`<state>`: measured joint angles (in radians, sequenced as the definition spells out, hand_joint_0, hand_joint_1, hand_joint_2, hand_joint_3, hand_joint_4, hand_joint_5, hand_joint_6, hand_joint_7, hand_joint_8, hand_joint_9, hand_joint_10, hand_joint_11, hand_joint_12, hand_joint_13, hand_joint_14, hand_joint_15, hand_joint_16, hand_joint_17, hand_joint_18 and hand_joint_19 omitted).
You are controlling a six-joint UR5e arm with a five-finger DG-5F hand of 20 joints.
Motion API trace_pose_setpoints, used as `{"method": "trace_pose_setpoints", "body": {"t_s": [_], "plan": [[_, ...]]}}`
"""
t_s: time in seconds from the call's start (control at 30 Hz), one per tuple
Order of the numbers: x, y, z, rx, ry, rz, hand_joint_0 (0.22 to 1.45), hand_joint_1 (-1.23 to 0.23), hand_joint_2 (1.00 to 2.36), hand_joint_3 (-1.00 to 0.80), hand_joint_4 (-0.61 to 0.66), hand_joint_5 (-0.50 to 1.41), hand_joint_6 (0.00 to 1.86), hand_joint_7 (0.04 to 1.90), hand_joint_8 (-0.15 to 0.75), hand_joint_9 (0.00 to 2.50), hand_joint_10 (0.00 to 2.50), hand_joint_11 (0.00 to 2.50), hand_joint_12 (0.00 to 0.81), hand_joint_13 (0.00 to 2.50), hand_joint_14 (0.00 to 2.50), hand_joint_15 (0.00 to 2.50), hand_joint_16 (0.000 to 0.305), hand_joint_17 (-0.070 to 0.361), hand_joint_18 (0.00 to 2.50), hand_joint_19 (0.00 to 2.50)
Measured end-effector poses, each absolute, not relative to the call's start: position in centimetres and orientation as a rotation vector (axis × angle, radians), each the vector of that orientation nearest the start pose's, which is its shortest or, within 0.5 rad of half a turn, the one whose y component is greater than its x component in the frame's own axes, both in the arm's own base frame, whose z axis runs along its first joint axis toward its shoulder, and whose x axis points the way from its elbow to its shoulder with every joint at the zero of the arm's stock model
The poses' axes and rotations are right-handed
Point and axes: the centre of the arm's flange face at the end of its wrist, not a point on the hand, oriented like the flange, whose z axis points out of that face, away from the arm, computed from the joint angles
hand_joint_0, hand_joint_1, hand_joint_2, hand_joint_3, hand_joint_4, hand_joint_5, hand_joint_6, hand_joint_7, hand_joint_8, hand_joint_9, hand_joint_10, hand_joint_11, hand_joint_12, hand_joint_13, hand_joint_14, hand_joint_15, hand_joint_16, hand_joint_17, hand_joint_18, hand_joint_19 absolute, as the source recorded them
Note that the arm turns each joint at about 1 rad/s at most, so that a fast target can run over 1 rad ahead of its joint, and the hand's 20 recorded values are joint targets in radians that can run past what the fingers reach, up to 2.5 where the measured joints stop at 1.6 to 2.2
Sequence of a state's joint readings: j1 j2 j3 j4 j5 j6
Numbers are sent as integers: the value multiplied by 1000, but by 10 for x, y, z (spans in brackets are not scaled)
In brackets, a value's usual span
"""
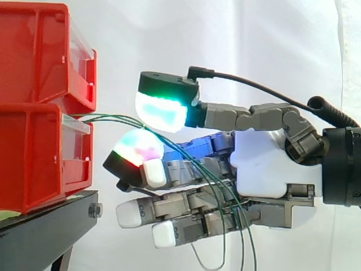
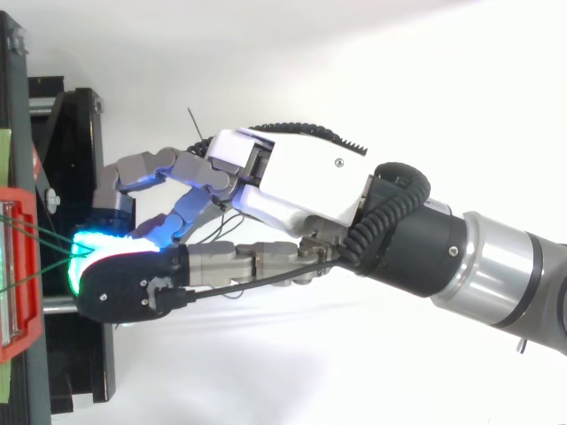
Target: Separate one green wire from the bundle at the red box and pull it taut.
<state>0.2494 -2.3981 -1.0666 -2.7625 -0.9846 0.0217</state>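
Several thin green wires (image 1: 113, 119) are seen issuing from the front of the lower red bin (image 1: 39, 158), at its top edge just under the upper bin (image 1: 34, 56). They are fanned slightly at the bin and drawn together to the right, where they enter the gap between two glowing pads. This stretch is nearly straight, with a slight upward bow. Past the pads the strands are draped slack across the palm and fingers and are left hanging below the hand (image 1: 271, 164); one strand is looped near the lower edge of the side view.

The wires are pinched between the thumb pad (image 1: 162, 111), lit green and cyan, above, and one finger pad (image 1: 138, 148), lit in mixed colours, below. How many strands are caught in the pinch cannot be told. The remaining fingers (image 1: 132, 214) are held out fairly straight below the pinch, their pads white and pointed toward the bins, clear of them.

In the top view the wires (image 2: 42, 234) are seen converging from the bin rim (image 2: 22, 336) to a point at the green glow under the thumb; the hand (image 2: 301, 177) is reached in from the right.

The bins are stacked on a black stand (image 1: 45, 226), with a white curtain (image 1: 254, 39) behind.
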Motion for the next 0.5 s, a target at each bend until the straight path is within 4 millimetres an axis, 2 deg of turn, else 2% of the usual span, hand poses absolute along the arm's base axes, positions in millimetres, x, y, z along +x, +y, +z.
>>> {"method": "trace_pose_setpoints", "body": {"t_s": [0.17, 0.33, 0.5], "plan": [[795, 8, 231, 1344, 905, 1011, 569, -553, 1019, -140, 207, -138, 864, 1257, 341, 1106, 20, 649, 459, 897, 14, 383, 61, 137, 929, 498], [795, 8, 231, 1344, 906, 1009, 577, -660, 1020, -56, 189, -144, 889, 1191, 348, 1084, 18, 687, 469, 902, 14, 389, 64, 144, 956, 491], [796, 7, 232, 1344, 904, 1009, 590, -726, 1022, -56, 139, -154, 893, 1199, 329, 1050, 21, 698, 443, 860, 15, 403, 60, 136, 907, 503]]}}
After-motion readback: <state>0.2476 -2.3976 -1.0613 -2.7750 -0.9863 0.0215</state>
